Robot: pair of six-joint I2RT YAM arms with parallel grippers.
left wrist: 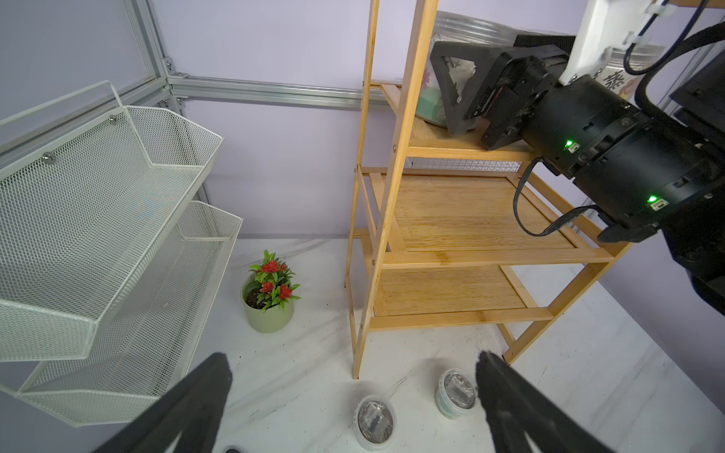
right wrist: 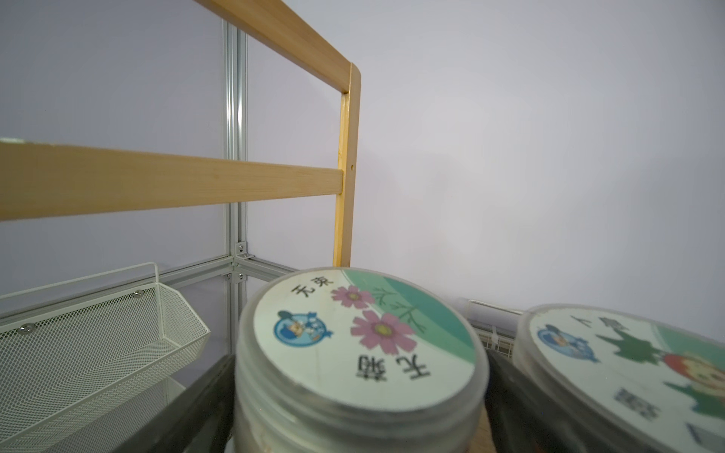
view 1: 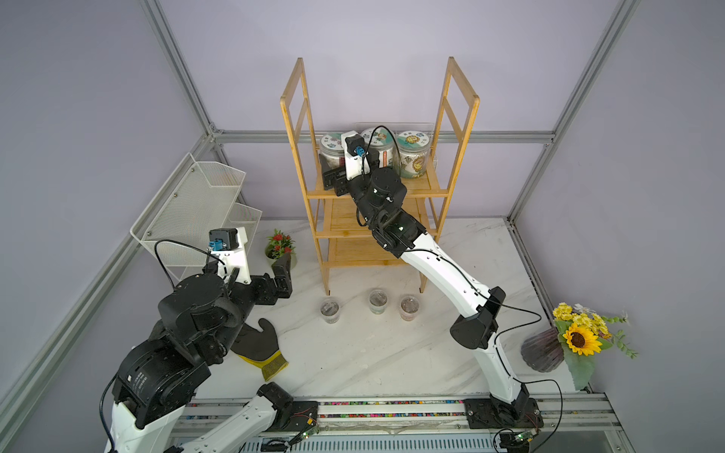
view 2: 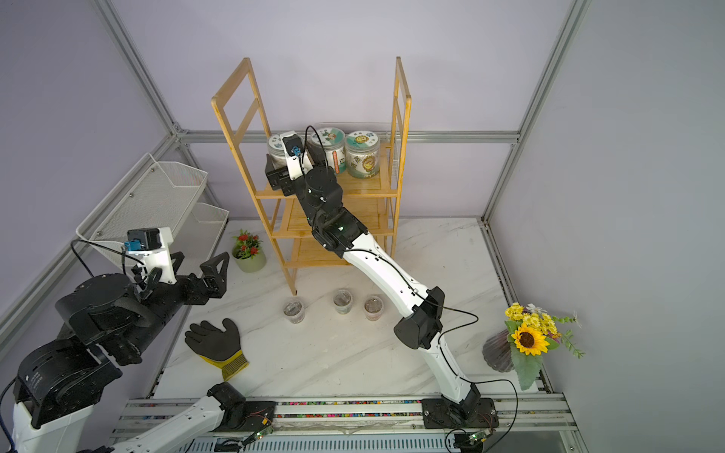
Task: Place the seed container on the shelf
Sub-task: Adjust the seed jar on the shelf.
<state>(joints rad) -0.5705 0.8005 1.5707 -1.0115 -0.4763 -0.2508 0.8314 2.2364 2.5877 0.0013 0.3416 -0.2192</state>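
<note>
Seed container [right wrist: 365, 337]: a clear round plastic jar with a wide screw lid. The lid label is white and green and carries two pink flowers, a round blue emblem and black characters. It stands upright on the top tier of the shelf [view 1: 431, 193], at the left end of a row of three, just beside the middle jar [right wrist: 627, 364]. A third jar [view 1: 414, 155] closes the row at the right end. Right gripper [view 1: 350, 164]: extended over the front rail of the top tier, jaws spread wide, with one dark finger [right wrist: 188, 408] on each side of the container's wall. The fingers lie close to the wall, but it cannot be determined whether they press it. The container's weight is on the tier. Left gripper [view 2: 196, 262]: hangs above the table [view 1: 392, 353] in front of the wire basket [view 1: 188, 204], jaws spread wide, nothing between them.
</note>
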